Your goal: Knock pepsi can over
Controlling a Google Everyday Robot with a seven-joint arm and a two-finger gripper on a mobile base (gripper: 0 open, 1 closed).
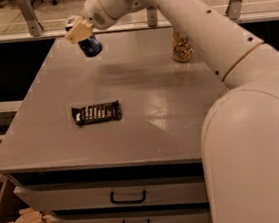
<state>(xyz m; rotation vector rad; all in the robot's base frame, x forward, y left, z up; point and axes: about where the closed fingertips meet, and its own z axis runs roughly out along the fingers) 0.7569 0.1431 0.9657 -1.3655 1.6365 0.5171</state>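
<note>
The pepsi can [91,46] is a small dark-blue can at the far left of the grey table [146,128]. It is tilted, and its top is hidden by the gripper. My gripper [81,31], cream-coloured at the end of the white arm, sits over the can's upper end and is shut on it. The can's lower end points down and to the right, well above the tabletop.
A flat dark candy bar wrapper [96,113] lies left of the table's middle. A gold-brown can [182,48] stands at the far right, next to the arm. The arm's big white body [255,155] fills the right foreground. Drawers [128,198] are below the front edge.
</note>
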